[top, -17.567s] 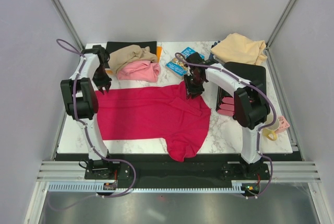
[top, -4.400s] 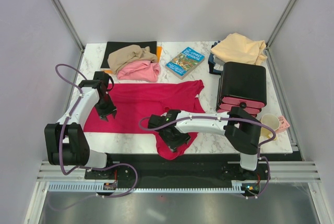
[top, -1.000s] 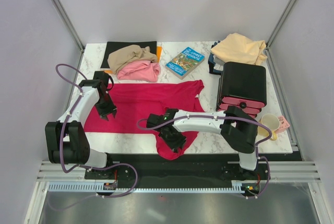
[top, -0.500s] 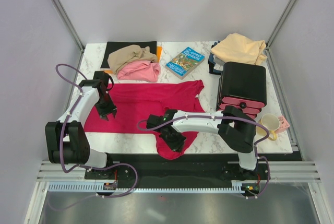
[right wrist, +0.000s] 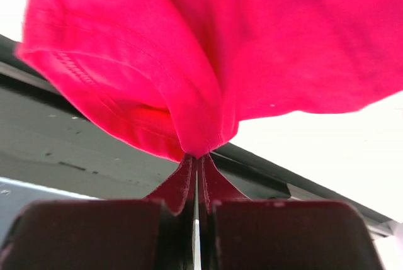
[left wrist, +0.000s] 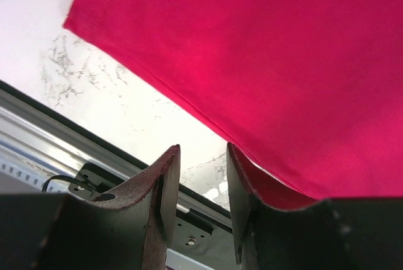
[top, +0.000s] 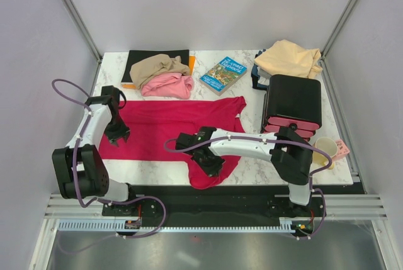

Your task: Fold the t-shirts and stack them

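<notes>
The crimson red t-shirt (top: pixel 170 130) lies spread across the middle of the table, its lower part hanging over the near edge. My right gripper (top: pixel 208 164) is shut on a pinch of the red cloth (right wrist: pixel 208 112) near that edge. My left gripper (top: pixel 116 136) is open and empty above the shirt's left edge (left wrist: pixel 189 103). The tan-brown t-shirt (top: pixel 157 65) and the pink t-shirt (top: pixel 169 85) lie crumpled together at the back left. The pale peach-cream t-shirt (top: pixel 288 58) lies at the back right.
A flat black mat (top: pixel 141 57) lies under the tan shirt. A blue book (top: pixel 224 74) sits at the back middle. A black box with pink trays (top: pixel 293 105) stands at the right, a cream mug (top: pixel 325 149) and a pink object beside it.
My left gripper has moved toward the near edge, still over the shirt's left side. My right gripper has moved well toward the near edge and shut on the cloth.
</notes>
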Tool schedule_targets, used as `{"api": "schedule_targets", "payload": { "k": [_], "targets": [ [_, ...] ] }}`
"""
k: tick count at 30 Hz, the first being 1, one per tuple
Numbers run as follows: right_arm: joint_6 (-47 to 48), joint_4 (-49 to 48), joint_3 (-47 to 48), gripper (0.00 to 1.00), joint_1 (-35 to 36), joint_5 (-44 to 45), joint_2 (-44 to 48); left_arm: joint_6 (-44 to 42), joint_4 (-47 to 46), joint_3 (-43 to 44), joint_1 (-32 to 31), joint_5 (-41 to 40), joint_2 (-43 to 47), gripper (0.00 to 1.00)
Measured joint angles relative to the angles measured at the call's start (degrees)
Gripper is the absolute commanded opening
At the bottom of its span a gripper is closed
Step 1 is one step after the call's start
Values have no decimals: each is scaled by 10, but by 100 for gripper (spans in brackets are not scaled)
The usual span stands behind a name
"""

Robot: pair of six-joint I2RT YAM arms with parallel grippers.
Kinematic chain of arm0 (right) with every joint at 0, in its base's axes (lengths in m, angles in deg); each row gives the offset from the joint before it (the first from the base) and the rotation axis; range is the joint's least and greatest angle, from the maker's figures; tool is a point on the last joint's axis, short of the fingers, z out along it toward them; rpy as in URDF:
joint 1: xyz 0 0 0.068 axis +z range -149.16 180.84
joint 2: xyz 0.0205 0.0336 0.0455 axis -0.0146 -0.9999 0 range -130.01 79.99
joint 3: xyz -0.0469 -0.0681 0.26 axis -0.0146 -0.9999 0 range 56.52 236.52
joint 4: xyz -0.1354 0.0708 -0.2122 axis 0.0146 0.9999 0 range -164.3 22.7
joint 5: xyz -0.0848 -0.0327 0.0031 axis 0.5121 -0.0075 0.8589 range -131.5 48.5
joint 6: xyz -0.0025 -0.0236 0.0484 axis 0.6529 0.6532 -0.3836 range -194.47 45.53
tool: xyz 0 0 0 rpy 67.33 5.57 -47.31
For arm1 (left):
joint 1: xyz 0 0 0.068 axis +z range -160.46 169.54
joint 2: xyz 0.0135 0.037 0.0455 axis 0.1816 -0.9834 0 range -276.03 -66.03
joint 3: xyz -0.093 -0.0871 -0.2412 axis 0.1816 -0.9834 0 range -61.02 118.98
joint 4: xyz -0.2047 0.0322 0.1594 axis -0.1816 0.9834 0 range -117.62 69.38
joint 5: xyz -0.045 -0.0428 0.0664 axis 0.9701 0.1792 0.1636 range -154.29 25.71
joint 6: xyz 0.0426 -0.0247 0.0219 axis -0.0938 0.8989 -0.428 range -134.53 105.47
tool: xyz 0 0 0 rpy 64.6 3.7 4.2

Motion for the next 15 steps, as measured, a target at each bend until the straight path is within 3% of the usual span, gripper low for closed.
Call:
{"api": "schedule_targets", "payload": {
  "k": [2,15],
  "targets": [
    [4,10,21,0,-5,7,7,2,1,0,14,-7,-2,54],
    [52,39,66,0,-99,36,23,17,3,-11,97,-28,-53,54]
  ]
}}
